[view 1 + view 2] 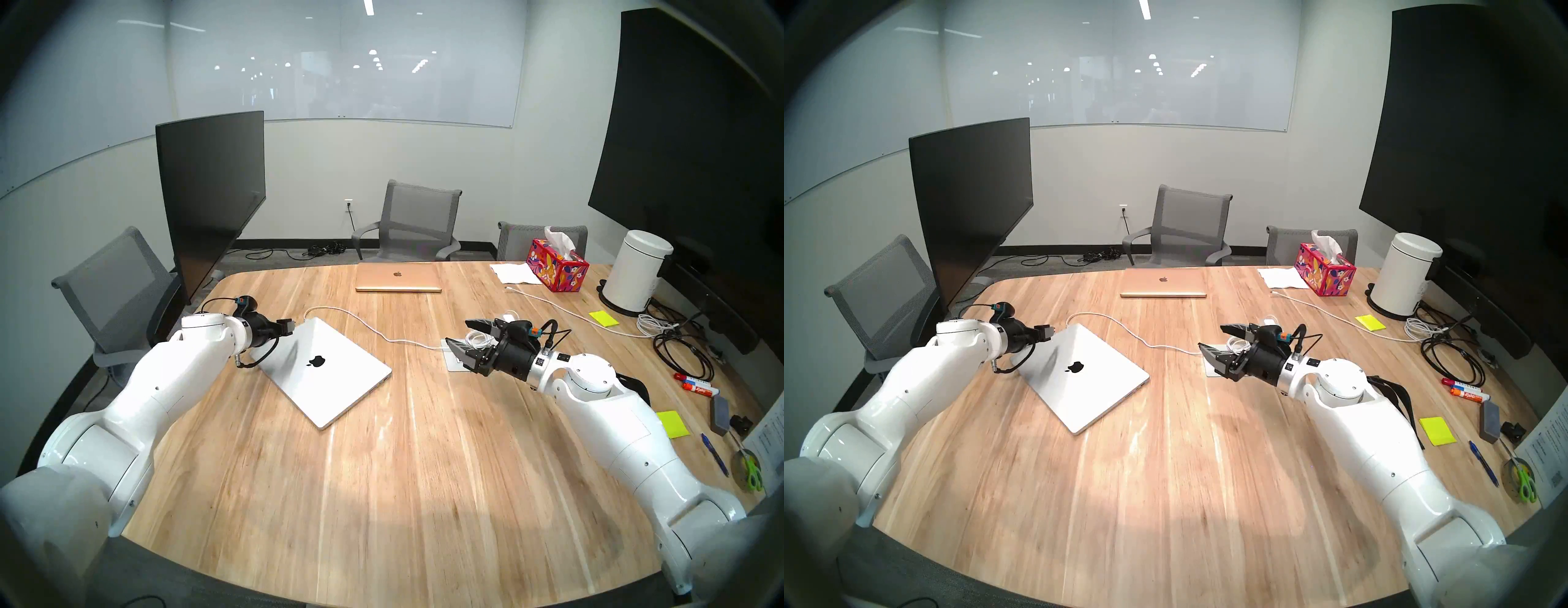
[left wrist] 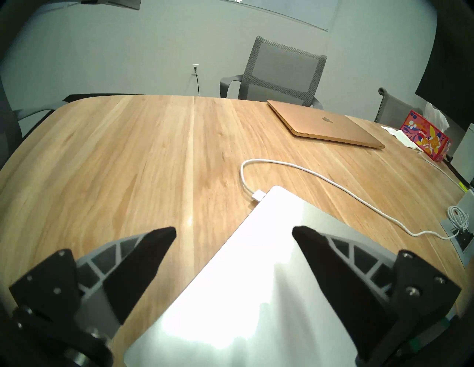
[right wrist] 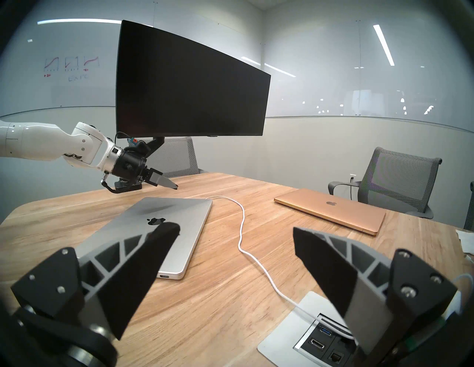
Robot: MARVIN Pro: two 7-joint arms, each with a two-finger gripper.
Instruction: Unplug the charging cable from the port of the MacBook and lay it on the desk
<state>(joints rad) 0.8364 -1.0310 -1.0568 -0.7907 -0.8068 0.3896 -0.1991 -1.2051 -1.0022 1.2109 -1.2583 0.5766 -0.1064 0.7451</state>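
Observation:
The silver MacBook (image 1: 322, 369) lies shut on the light-wood desk (image 1: 382, 488), apple logo up. The white charging cable (image 1: 382, 337) loops from the MacBook's far left corner, where its plug (image 2: 257, 196) sits in the side port, and runs across the desk to a port plate. My left gripper (image 2: 234, 232) hovers open and empty over the MacBook's left edge, a little short of the plug. It shows in the head view as the left gripper (image 1: 288, 327). My right gripper (image 1: 458, 333) hangs open and empty above the port plate, facing the MacBook (image 3: 164, 230) and the cable (image 3: 242, 223).
A rose-gold laptop (image 1: 398, 278) lies at the far edge. A big dark monitor (image 1: 210, 199) stands at the back left. At the right are a tissue box (image 1: 558, 265), a white canister (image 1: 634, 271), coiled cords (image 1: 679, 348), markers and sticky notes. The port plate (image 1: 456, 365) is set in the desk.

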